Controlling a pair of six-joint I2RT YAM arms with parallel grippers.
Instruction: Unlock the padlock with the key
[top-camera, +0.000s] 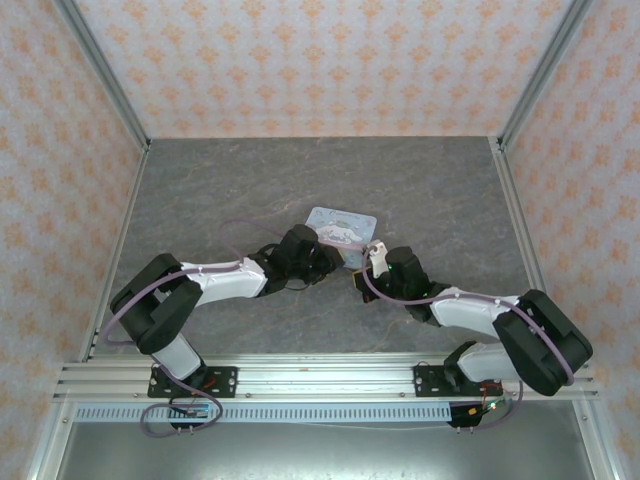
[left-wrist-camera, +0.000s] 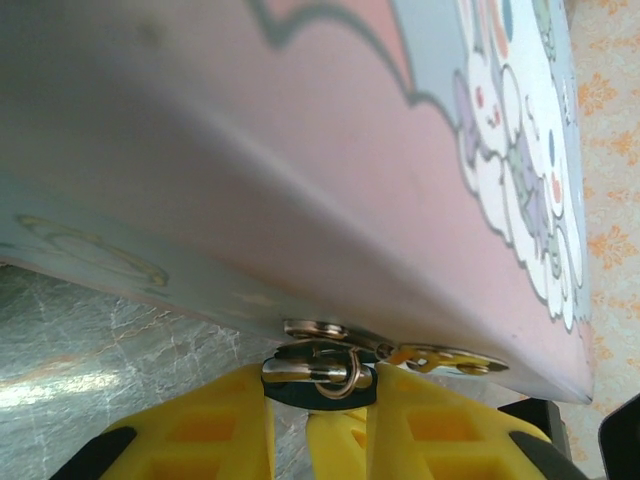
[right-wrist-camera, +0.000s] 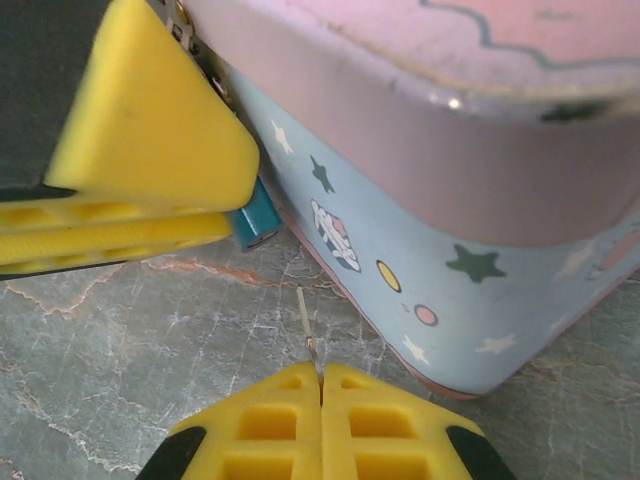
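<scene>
Overhead, both arms bend inward from the near edge, their wrists meeting at the near side of the tin (top-camera: 342, 225). The left wrist camera shows the left gripper (left-wrist-camera: 320, 385) clamped on the padlock (left-wrist-camera: 300, 393), whose shackle passes through the tin's hasp (left-wrist-camera: 330, 332). The right wrist camera shows the right gripper (right-wrist-camera: 321, 385) pinched fully together on the key (right-wrist-camera: 306, 318), which stands upright near the padlock without touching it.

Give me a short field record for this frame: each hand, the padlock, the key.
left hand: clamped on the padlock body
padlock: at the clasp of the tin, shackle hooked through it
right hand: shut on the key
key: tip out, pointing toward the padlock, not inserted
surface: grey marbled table
</scene>
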